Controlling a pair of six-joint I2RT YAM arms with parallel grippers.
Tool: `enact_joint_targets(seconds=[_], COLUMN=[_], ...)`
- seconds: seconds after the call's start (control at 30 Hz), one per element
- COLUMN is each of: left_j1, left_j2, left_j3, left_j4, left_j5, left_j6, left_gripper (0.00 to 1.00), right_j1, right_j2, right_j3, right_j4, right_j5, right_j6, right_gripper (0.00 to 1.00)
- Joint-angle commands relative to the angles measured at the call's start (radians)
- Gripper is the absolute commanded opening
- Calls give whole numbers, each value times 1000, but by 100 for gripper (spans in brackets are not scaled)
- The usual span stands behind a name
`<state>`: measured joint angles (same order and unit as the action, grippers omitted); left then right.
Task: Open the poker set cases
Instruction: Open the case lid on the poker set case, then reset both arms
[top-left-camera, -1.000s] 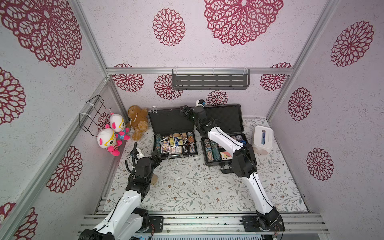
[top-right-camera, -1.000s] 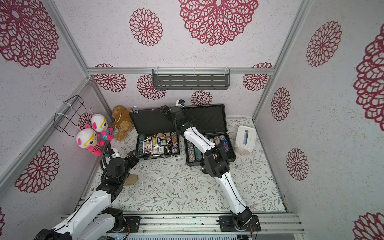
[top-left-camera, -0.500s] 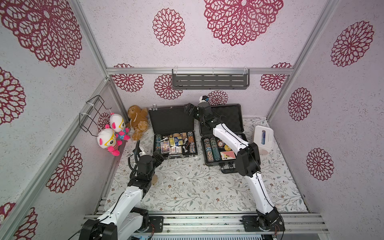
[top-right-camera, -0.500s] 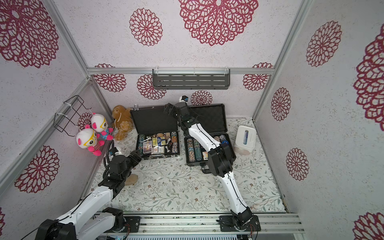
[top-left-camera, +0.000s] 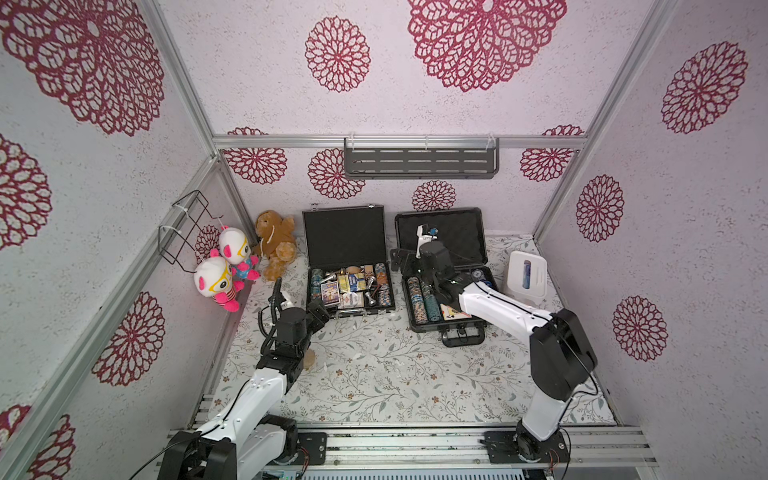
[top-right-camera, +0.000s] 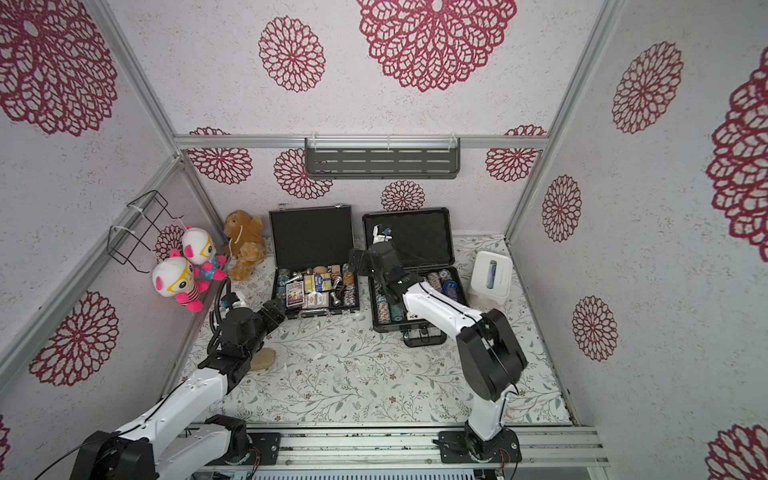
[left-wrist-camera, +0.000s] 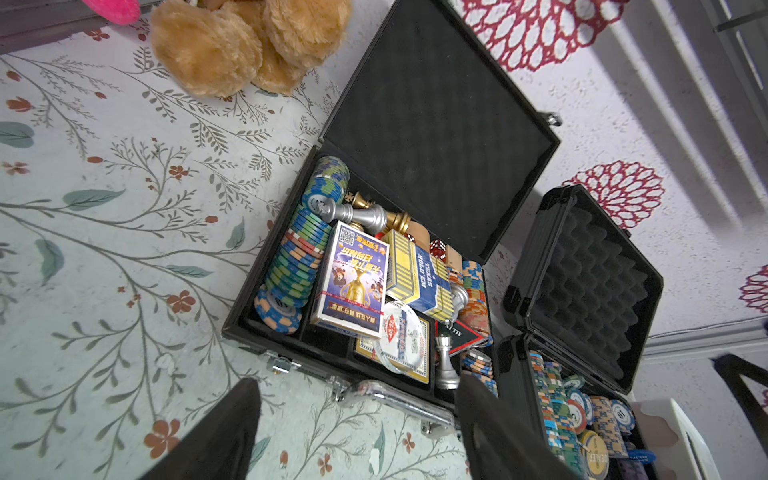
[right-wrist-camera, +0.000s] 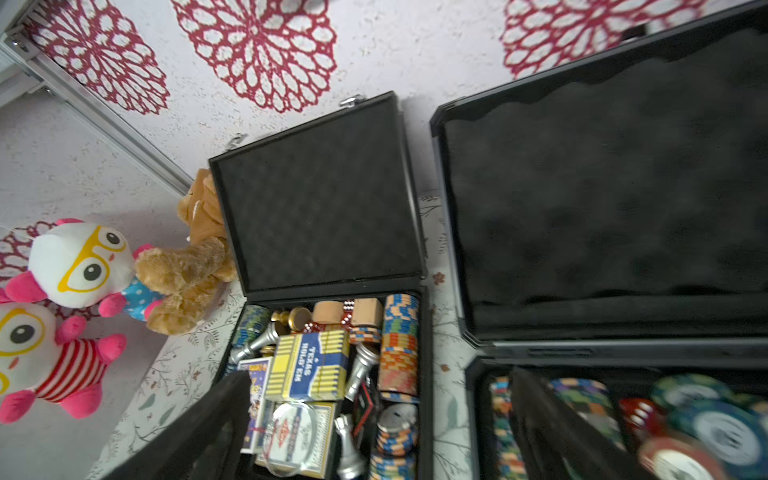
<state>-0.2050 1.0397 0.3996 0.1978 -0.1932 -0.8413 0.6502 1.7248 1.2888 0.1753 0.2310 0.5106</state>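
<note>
Right claw (top-left-camera: 397, 259) hovers spread between the slim case (top-left-camera: 345, 241) and thicker case (top-left-camera: 461, 241).

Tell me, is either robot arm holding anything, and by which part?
Nothing is held. The left end effector and the right end effector both stand open and empty.

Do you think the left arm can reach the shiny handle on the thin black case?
Probably yes. The left end effector is open and sits close to the silver handle of the slim black case, with nothing between them.
</note>
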Motion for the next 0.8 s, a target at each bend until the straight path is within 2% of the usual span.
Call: enact_joint_targets(seconds=[0.0, 0.13, 0.33, 0.4, 0.5, 0.57, 0.67, 0.77], left_j1=[-5, -5, -5, -5, -5, -5, -4, -4], left_j2=[24, 36, 27, 29, 47, 65, 81, 89], left_j3=[28, 36, 36, 36, 37, 41, 48, 56], left_j4=[21, 15, 8, 10, 17, 18, 17, 12], left_j5=[-1, 9, 0, 3, 0, 0, 7, 11], left_j6=[10, 11, 13, 10, 8, 9, 6, 5], left_gripper=[79, 79, 79, 79, 79, 79, 79, 79], right_j1=[-31, -41, -57, -75, -118, -147, -187, -254], right_j2=[-78, -147, -269, -321, -394, -431, -479, -547], right_j3=[-130, -237, -366, -420, -521, -600, -729, -819], right_j4=[103, 55, -37, -24, 19, 74, 229, 302], right_j5=[115, 170, 397, 425, 426, 502, 653, 671], right_j6=[-88, -166, -314, -318, -296, -299, -374, -388], right_gripper=[99, 99, 99, 99, 99, 98, 98, 98])
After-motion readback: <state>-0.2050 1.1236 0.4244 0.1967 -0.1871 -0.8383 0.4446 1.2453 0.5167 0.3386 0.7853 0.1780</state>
